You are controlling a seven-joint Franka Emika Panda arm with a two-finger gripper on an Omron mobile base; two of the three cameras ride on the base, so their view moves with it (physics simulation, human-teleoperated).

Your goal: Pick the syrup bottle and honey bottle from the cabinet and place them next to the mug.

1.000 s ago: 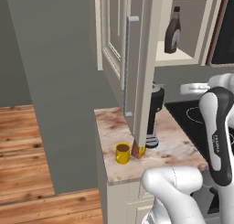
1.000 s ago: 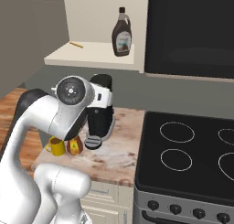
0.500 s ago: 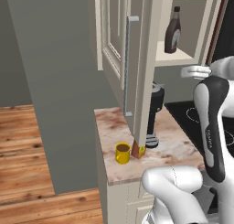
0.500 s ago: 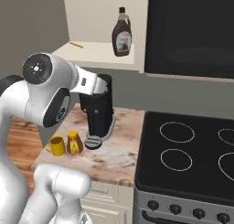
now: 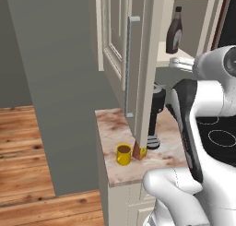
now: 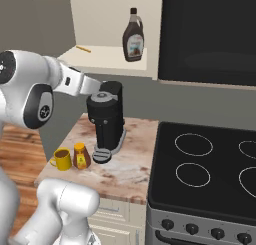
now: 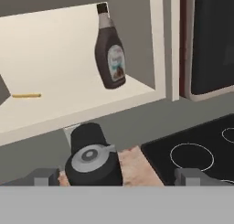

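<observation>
Right base view: dark brown flask-shaped syrup bottle (image 6: 133, 37) with small black cap upright on the pale inner shelf of the cream-beige wall cabinet (image 6: 112, 59), toward the shelf's right end, set back from the front edge but within easy reach. Thin orange stick (image 6: 83, 49) lying farther left on the same shelf, well apart from the bottle. Below, small amber honey bottle (image 6: 80, 156) with yellow cap standing on the marbled counter (image 6: 127, 171) just beside the bright yellow mug (image 6: 62, 159); that half of the job judged done. Tall black cylindrical appliance (image 6: 106, 120) to their right, near but apart. Black stovetop (image 6: 210, 179) beyond the counter.

Hand view: two-finger gripper (image 7: 119, 176) with jaws wide apart, nothing between them, looking across at the syrup bottle from above shelf level. Judged to be on approach for the second pick.

Left base view: panelled door (image 5: 131, 68) swung open, grey bar handle (image 5: 128, 66) facing out, leaving the shelf exposed.
</observation>
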